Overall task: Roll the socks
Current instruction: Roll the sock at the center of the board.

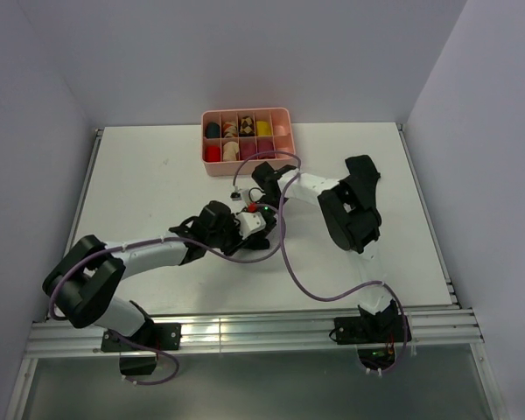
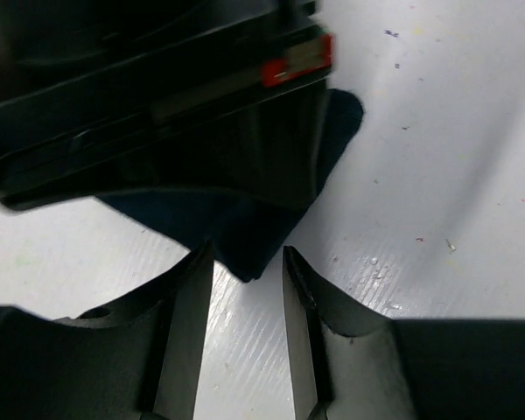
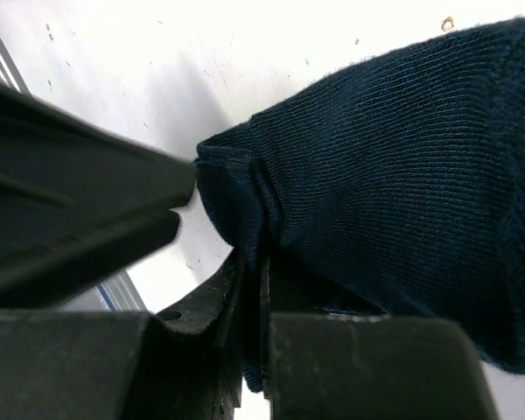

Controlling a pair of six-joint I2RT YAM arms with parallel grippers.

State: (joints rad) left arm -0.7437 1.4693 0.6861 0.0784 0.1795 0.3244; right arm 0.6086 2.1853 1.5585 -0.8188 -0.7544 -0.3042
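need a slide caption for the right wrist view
Right hand shut on a bunched edge of a dark sock, with the white table behind it.

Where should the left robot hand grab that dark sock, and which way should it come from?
Probably the pointed corner of the dark sock, poking out flat on the table from under the right gripper, which pinches another edge. The left gripper points straight at it, fingers apart either side of the tip, so sliding ahead, low along the table, looks best.
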